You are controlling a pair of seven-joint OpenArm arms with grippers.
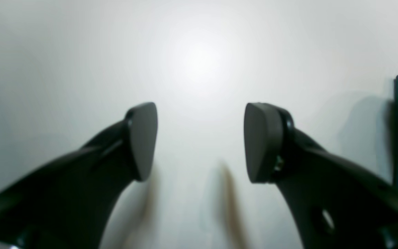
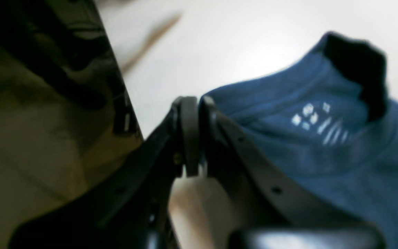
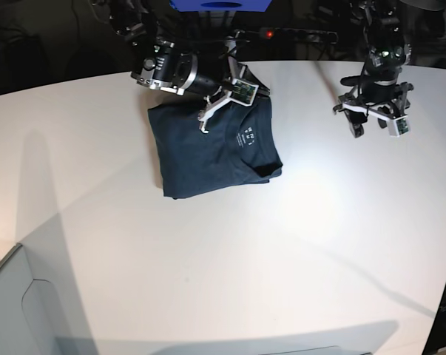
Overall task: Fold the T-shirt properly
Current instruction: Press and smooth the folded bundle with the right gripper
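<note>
The T-shirt [image 3: 211,151], a soft navy cotton rectangle with ribbed collar and pale label print, is laid folded on the smooth white bench [image 3: 230,259]. The right gripper [image 2: 190,138] is seen pressed together on the T-shirt's edge, pinching it. The left gripper [image 1: 200,141] is held spread apart, well away from the T-shirt.

Black arms, matte black rounded jaws

Bare table [image 3: 230,251] all round, T-shirt [image 3: 208,151] alone lying in the way
</note>
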